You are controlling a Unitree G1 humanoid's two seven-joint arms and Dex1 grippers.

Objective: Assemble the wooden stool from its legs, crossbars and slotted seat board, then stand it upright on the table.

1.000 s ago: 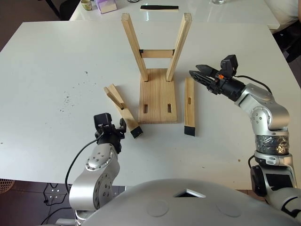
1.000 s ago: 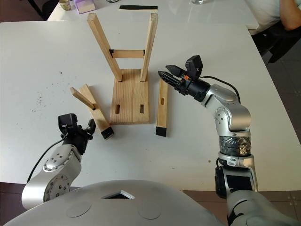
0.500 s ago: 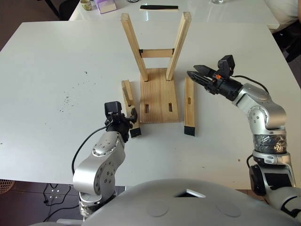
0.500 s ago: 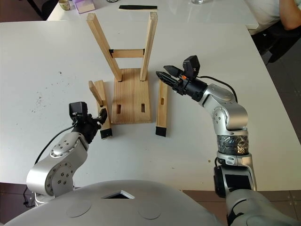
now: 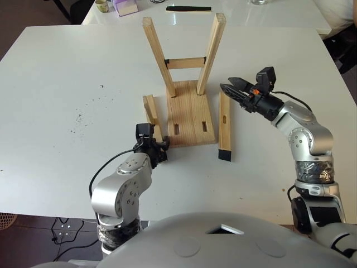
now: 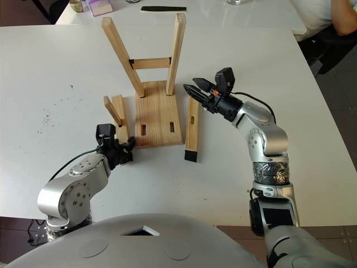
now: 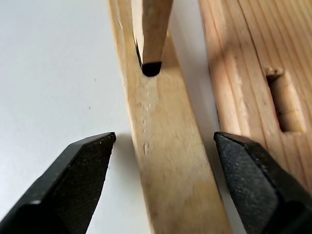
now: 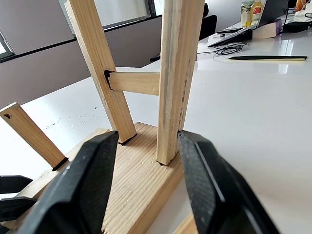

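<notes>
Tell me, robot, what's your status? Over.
Left gripper open, straddling loose leg. Right gripper open beside upright leg. Board flat, half assembled. Nothing in the way.

I'm looking at a white counter (image 5: 61, 72), dark-speckled on its left side. Behind it stands a glossy white table (image 5: 279, 14) carrying a black strip (image 5: 188, 9); dark floor (image 5: 28, 17) lies beyond.

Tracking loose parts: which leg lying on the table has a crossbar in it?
The left leg beside the seat board, straddled by the left hand: a crossbar juts from it. The right leg has an empty slot.
</notes>
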